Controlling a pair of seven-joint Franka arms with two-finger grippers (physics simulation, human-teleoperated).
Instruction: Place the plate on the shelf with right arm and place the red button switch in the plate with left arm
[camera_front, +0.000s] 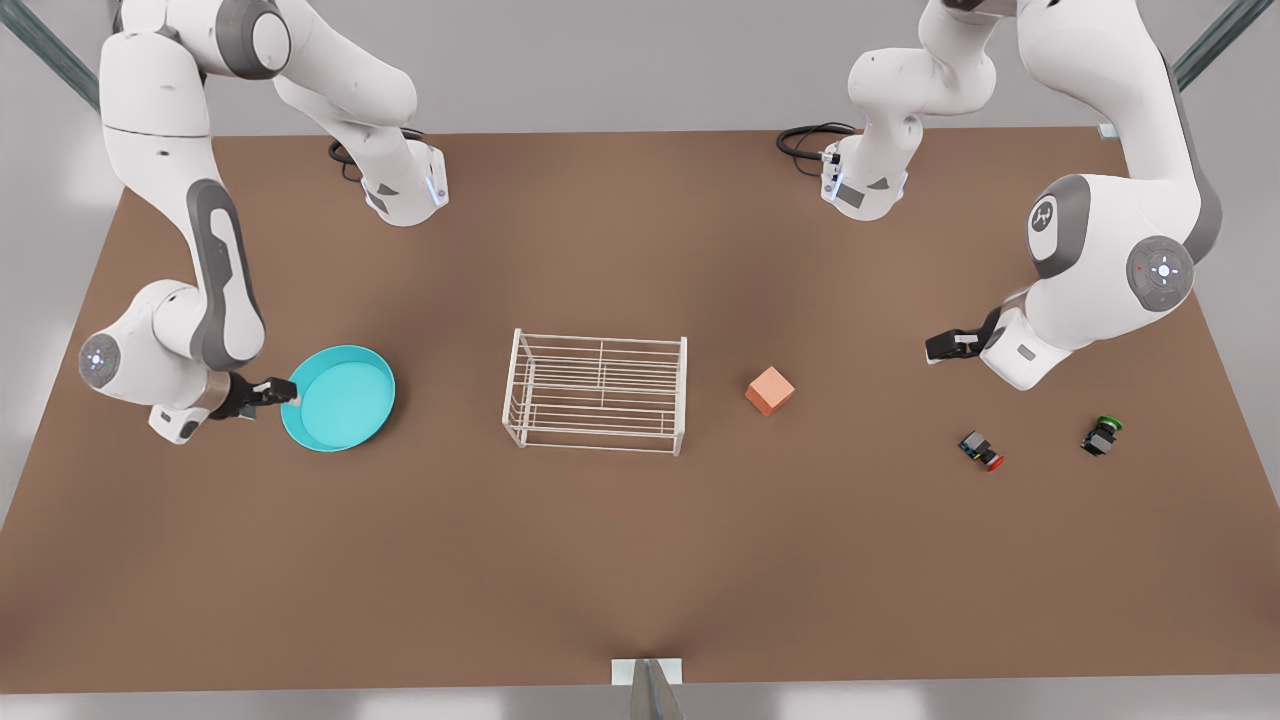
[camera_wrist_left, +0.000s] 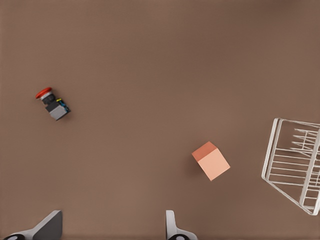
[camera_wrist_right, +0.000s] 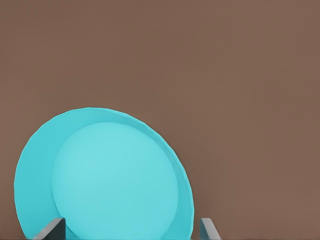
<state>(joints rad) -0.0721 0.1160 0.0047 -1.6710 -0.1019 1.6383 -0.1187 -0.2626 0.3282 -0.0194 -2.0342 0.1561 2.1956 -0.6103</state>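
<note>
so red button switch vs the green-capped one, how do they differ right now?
Cap colour: the red button switch has a red cap, the green-capped switch a green one. Place: the red one lies nearer the orange cube, the green one farther toward the front view's right. Marks: blue and yellow marks show on the red one; none can be made out on the green one. Both are small, dark-bodied, lying loose on the table.

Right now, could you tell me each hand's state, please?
Left hand: open, holding nothing.
Right hand: open, straddling the plate rim.

Front view looks down over the whole table; both wrist views look down close.
</note>
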